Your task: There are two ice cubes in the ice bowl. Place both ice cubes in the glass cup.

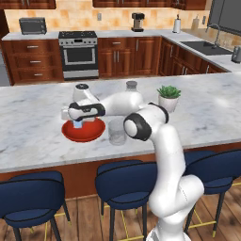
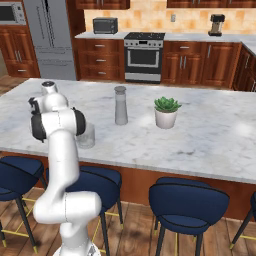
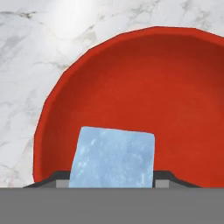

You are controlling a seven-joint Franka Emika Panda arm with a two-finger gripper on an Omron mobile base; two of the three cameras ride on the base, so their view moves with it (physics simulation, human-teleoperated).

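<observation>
My gripper (image 1: 77,123) hangs just above the red ice bowl (image 1: 92,134) on the marble island, shut on one pale blue ice cube (image 1: 77,125). In the hand view that ice cube (image 3: 113,159) sits between my gripper (image 3: 112,178), with the ice bowl (image 3: 153,87) bare and red beneath it. The second ice cube is out of view. The clear glass cup (image 1: 117,132) stands upright just right of the bowl, apart from it. In the right base view the glass cup (image 2: 87,136) peeks out from behind my arm.
A slim grey shaker (image 1: 131,86) stands behind the arm's elbow, and a potted succulent (image 1: 168,96) sits to its right. Blue stools (image 1: 124,181) line the island's near edge. The marble counter (image 1: 33,136) extends left of the bowl.
</observation>
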